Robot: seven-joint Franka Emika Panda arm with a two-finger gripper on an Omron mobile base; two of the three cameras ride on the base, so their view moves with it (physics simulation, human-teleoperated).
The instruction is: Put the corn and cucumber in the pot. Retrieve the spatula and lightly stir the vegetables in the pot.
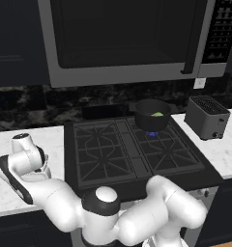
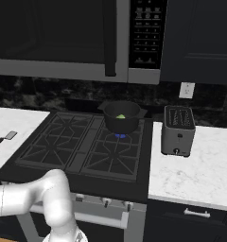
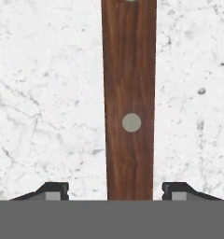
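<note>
**Spatula handle between spread fingers, white marble counter**

Spatula point(image 3: 129, 107): reddish-brown wooden handle with a pale rivet, lying flat on the marble counter point(image 3: 44, 93) left of the stove point(image 1: 132, 154). Gripper point(image 3: 115, 191): fingers spread apart, one tip on each side of the handle, neither touching it. Blade (dark grey) visible at the counter's left edge in the right base view. Pot point(image 1: 152, 115): dark, on the back right burner over a blue flame, something yellow-green inside. Toaster point(image 1: 207, 117): on the counter right of the stove.

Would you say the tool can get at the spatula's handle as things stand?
Probably yes. The open tool hangs over the spatula lying on the white counter, one fingertip either side of the handle, with nothing in between.
</note>
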